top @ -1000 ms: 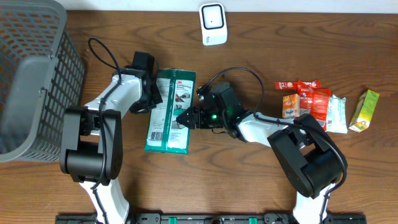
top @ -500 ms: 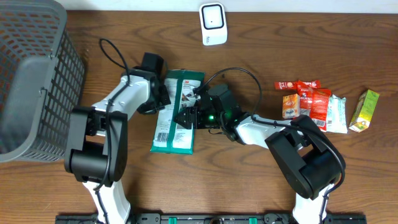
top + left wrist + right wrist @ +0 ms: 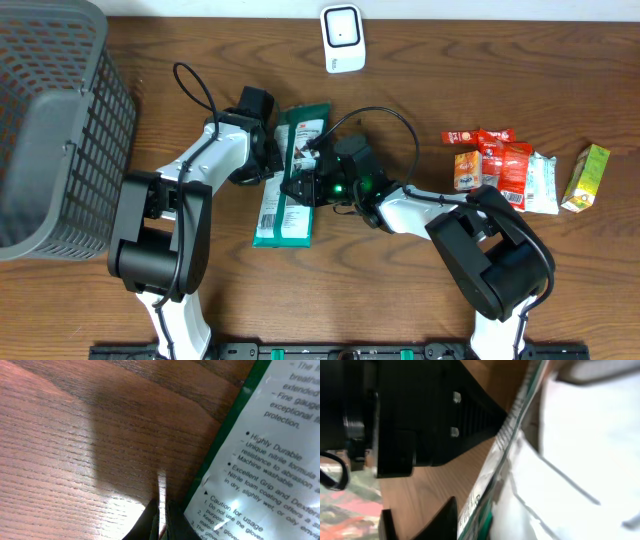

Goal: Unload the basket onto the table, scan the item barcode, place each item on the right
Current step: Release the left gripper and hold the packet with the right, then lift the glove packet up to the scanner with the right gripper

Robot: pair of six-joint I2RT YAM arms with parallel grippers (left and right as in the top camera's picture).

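We looked down on a brown wood-grain tabletop [image 3: 330, 300]. A big grey plastic mesh basket [image 3: 50, 120] took up its left end.

Near the middle lay the task's item, a long flat green-and-white packet with printed text [image 3: 282, 218]. It lay lengthwise and slightly tilted, with its top end toward the far edge. Both arms reached in to it, one from each side.

The left hand [image 3: 270, 168] sat just beside the packet's left edge. In the left wrist view its two dark fingertips [image 3: 150, 522] were pressed together on bare wood and gripped nothing. The packet [image 3: 270, 460] lay just to their right.

The right hand [image 3: 298, 188] sat at the packet's right edge. In the right wrist view the packet's rim [image 3: 560, 460] ran diagonally past one black finger [image 3: 427, 520]. That picture was blurred, and we could not tell whether the fingers pinched the rim.

A cluster of red and orange snack packets [image 3: 495, 160] lay well to the right. Just beside it was a white-and-green pouch [image 3: 541, 183].

A small white rounded scanner unit [image 3: 342, 38] stood at the far edge, above the packet. A small yellow-green drink carton [image 3: 586, 178] lay furthest right.
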